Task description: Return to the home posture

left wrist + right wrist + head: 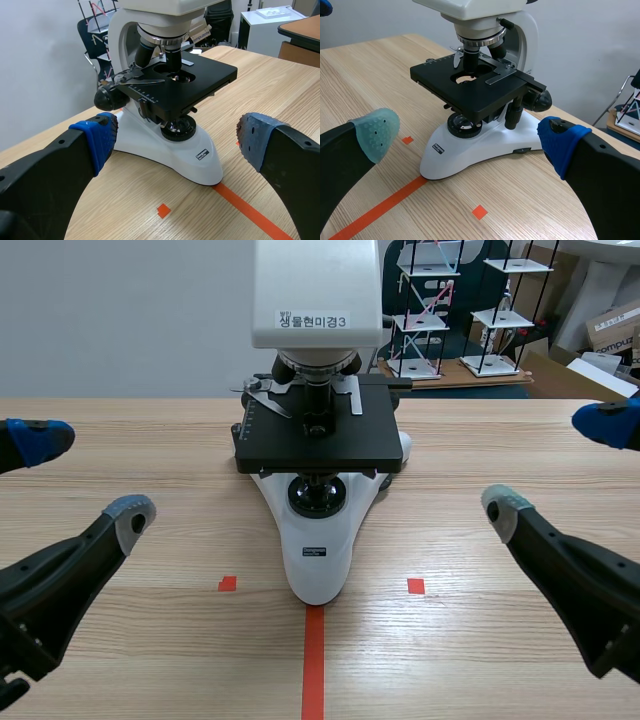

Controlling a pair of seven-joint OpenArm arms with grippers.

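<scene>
A white microscope (316, 420) with a black stage stands at the table's middle, its base on the end of the red tape line. My left gripper (85, 475) hangs open to its left, low over the table, with nothing between its fingers. On the other side my right gripper (560, 465) is open too and holds nothing. In the left wrist view the microscope (167, 100) stands ahead of the spread gripper (175, 137). The right wrist view shows the microscope (480, 95) ahead of that gripper (470, 132), whose pads are far apart.
Beyond the table's far edge stand white-shelved racks (455, 305) and cardboard boxes (612, 330). Small red tape squares (227, 584) mark the wood on either side of the microscope base. A grey wall lies behind the table at the left.
</scene>
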